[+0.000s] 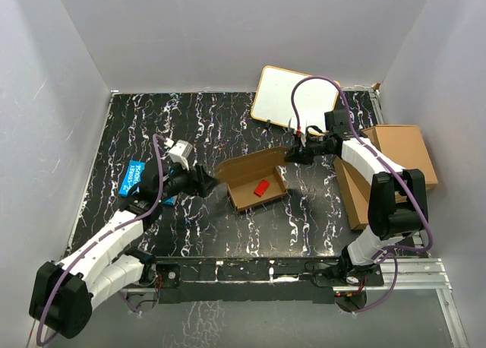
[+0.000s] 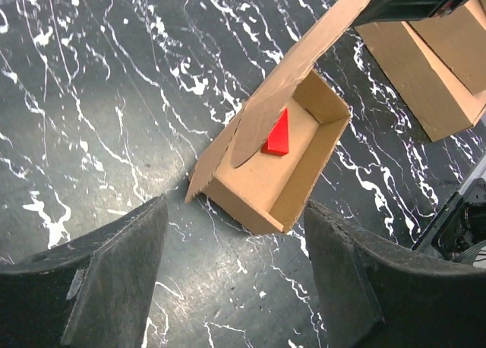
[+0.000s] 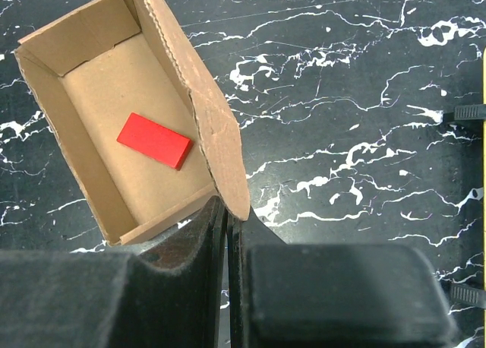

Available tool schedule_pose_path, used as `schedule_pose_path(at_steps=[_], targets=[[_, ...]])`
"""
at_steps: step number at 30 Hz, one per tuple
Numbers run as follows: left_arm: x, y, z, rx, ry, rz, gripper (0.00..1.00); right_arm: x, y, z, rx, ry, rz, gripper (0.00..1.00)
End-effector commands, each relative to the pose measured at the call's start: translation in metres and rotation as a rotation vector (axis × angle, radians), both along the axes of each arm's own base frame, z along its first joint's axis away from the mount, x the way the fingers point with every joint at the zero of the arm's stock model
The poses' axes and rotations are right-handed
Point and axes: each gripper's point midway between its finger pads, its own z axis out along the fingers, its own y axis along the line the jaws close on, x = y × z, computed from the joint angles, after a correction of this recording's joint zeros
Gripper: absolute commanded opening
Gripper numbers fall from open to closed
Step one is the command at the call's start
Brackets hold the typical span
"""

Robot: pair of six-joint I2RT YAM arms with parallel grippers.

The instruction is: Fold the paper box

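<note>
Brown corrugated cardboard forms the paper box (image 1: pixel 244 196), a shallow open tray near the middle of the black marbled table (image 1: pixel 190 120) in the top view, with a red block (image 1: pixel 261 187) lying inside. Its lid flap (image 1: pixel 254 164) rises along the 12 o'clock side. The right gripper (image 1: pixel 293 156) meets the flap's end at 2 o'clock of the box. The left gripper (image 1: pixel 215 185) hovers just off the box's 9 o'clock end. A blue book (image 1: pixel 135 177) lies at 9 o'clock on the table, a whiteboard (image 1: pixel 295 96) at 1 o'clock, and larger cardboard boxes (image 1: pixel 402 150) at 3 o'clock.

From the left wrist, the left gripper's fingers (image 2: pixel 114 279) stand wide apart at 7 and 5 o'clock, with nothing between them. The box's near corner sits just ahead, clear of both pads. The flap slants up toward 1 o'clock.

From the right wrist, the fingers (image 3: pixel 190 272) at 6 o'clock are pressed together, pinching the flap's lower corner. The tray sits at 10 o'clock, and the red block lies flat on its floor.
</note>
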Motion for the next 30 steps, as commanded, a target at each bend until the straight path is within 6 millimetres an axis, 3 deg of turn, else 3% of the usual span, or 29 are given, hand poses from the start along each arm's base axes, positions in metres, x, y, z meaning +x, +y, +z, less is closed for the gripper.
schedule_pose_path(at_steps=[1,6,8,12,21,25,30], targets=[[-0.002,0.005,-0.016,-0.036,0.06,0.056,0.69,0.007,0.004,0.02,0.041,-0.053,0.004,0.08],[0.014,0.007,-0.033,0.063,0.057,0.053,0.68,0.008,0.005,0.02,0.05,-0.042,0.007,0.08],[0.023,0.005,-0.037,0.078,0.061,0.052,0.63,0.008,0.005,0.019,0.05,-0.037,0.004,0.08],[0.029,-0.011,-0.038,0.031,0.074,0.0,0.5,0.007,0.006,0.019,0.055,-0.027,0.003,0.08],[0.027,-0.02,-0.027,-0.082,0.069,0.004,0.44,0.007,0.004,0.017,0.052,0.003,-0.027,0.08],[0.027,-0.025,-0.026,-0.108,0.082,-0.014,0.33,0.005,0.004,0.017,0.056,0.016,-0.038,0.08],[0.028,-0.029,-0.025,-0.124,0.099,-0.021,0.1,0.003,0.007,0.022,0.071,0.028,-0.061,0.08]])
